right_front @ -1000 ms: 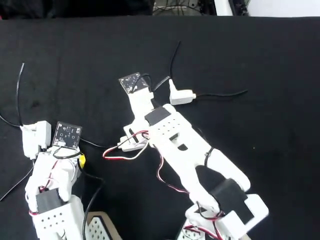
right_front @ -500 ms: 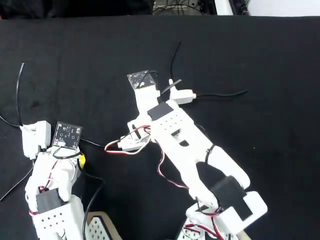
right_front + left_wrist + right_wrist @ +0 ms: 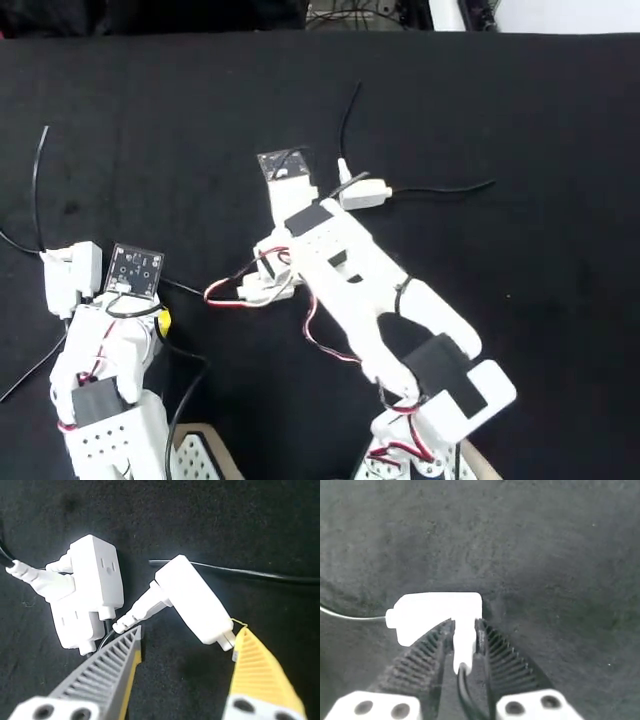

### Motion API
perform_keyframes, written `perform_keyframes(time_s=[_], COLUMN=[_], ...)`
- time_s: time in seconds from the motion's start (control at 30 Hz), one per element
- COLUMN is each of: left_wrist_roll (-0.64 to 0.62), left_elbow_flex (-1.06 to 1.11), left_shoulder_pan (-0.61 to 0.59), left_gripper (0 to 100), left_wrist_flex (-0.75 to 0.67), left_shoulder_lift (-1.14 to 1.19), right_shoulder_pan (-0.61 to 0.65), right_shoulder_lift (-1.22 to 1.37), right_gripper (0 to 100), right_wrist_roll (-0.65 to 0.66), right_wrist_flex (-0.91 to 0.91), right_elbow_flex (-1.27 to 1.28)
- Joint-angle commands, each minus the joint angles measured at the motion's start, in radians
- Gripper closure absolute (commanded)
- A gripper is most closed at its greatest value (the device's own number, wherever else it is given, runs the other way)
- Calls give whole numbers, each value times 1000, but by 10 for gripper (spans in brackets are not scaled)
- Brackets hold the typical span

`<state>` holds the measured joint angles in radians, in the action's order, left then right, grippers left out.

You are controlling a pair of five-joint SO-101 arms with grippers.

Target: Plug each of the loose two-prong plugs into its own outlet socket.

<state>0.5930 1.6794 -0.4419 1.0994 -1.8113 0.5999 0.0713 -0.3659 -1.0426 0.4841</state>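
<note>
Two joined white outlet sockets [image 3: 90, 597] lie on the black table, at the left in the high view [image 3: 72, 275]. A white plug [image 3: 192, 600] with a black cord, seated in another socket, lies beside them, between the tips of my open left gripper [image 3: 187, 630]. My right gripper [image 3: 465, 624] is shut on the neck of a second white plug [image 3: 464, 647]. That plug's front end meets a white socket body [image 3: 437, 611]. In the high view this L-shaped white pair [image 3: 362, 192] sits at the table's centre, at the tip of the right arm.
Thin black cords [image 3: 440, 187] trail across the black cloth from the central pair, and another cord [image 3: 38, 180] runs from the left sockets. Red and white servo wires [image 3: 240, 295] hang off the right arm. The table's far edge [image 3: 320, 30] borders clutter.
The right arm's wrist has swung to the right, closer over the central white plug and socket, which shifted slightly. The left arm and its plug stay put.
</note>
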Motion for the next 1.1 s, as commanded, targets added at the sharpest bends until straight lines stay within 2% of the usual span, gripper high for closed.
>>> perform_keyframes(time_s=[0.0,0.33,0.47,0.67,0.8,0.93,1.07], left_wrist_roll=[9,9,8,8,8,8,8], left_elbow_flex=[16,16,16,19,19,19,19], left_shoulder_pan=[10,10,10,10,10,12,12], left_gripper=[712,712,712,712,712,712,712], left_wrist_flex=[2,2,0,-2,-3,-2,-2], left_shoulder_lift=[-9,-9,-9,-9,-9,-9,-9], right_shoulder_pan=[41,86,117,97,115,120,120], right_shoulder_lift=[53,68,67,59,56,-2,-131], right_gripper=[986,985,971,709,605,635,718], right_wrist_roll=[-11,51,143,192,288,287,288], right_wrist_flex=[5,-2,5,-15,-166,-376,-580], right_elbow_flex=[-25,-130,-163,-206,-295,-421,-492])
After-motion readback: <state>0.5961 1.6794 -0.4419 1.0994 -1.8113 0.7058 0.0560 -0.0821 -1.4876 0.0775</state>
